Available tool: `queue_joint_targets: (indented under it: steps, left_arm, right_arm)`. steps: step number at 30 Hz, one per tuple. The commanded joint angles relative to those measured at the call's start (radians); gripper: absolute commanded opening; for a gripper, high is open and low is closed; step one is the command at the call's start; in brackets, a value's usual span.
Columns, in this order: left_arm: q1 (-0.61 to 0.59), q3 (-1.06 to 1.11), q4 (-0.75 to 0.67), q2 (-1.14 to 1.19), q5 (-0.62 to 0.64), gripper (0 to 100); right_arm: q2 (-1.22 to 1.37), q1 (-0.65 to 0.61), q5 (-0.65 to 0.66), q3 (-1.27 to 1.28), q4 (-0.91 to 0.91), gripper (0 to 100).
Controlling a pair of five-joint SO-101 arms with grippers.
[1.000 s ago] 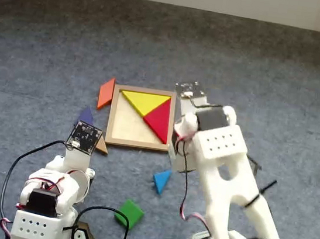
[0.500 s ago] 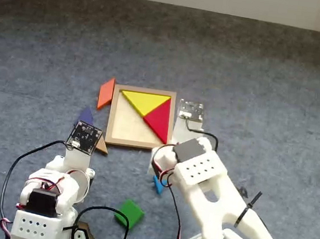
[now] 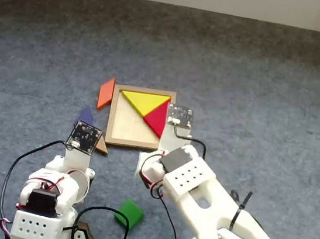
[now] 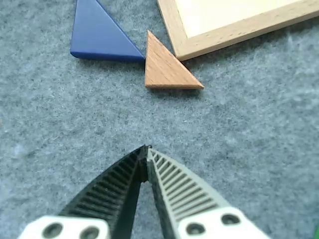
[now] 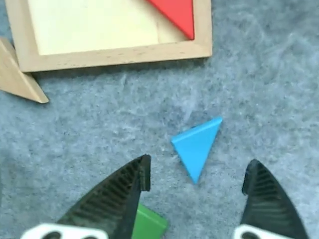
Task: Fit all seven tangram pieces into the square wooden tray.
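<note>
the square wooden tray [image 3: 112,113] lies flat on the grey carpet [image 3: 259,79] near the middle of the high view. inside it, a yellow triangle [image 3: 143,101] lies along the far edge and a red triangle [image 3: 156,119] along the right edge, the two meeting on a slanted seam. the left and near part of the tray floor is bare pale wood. an orange piece [image 3: 106,93] lies just outside the far left corner, close to the rim. off the near left corner sit a dark blue triangle [image 4: 99,35] and a wooden triangle [image 4: 164,72]. these two meet at a point, and the wooden one is tight by the tray's corner, though i cannot tell if it touches. the left gripper [image 4: 146,153] hangs over bare carpet on the near side of these two, jaws closed tip to tip with nothing between them. a light blue triangle [image 5: 197,147] lies on open carpet a little off the tray's near edge, toward its right corner and apart from the rim. the right gripper [image 5: 198,169] is over it with jaws spread wide, one fingertip on either side, and carpet shows between each tip and the piece's edges. a green square [image 3: 130,213] lies farther toward the robot, between the two arm bases, with carpet all round it. in the high view the right arm [image 3: 190,179] crosses the tray's near right corner, and its wrist board [image 3: 180,117] covers part of the red triangle. wide carpet stretches beyond the tray's far and right sides.
</note>
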Motion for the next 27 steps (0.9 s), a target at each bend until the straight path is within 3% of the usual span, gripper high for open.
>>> queue_joint_targets:
  steps: [1, 13, 27]
  left_arm:
    - [-0.012, 0.021, 0.005, -0.004, -0.008, 1]
    - [-0.012, 0.021, 0.005, -0.004, -0.008, 1]
    - [-0.012, 0.021, 0.005, -0.004, -0.008, 1]
  right_arm:
    - [-0.033, -0.013, -0.012, 0.045, -0.105, 29.2]
    - [-0.025, -0.008, -0.012, 0.097, -0.208, 29.2]
    - [0.354, 0.11, -0.009, -0.067, -0.209, 29.2]
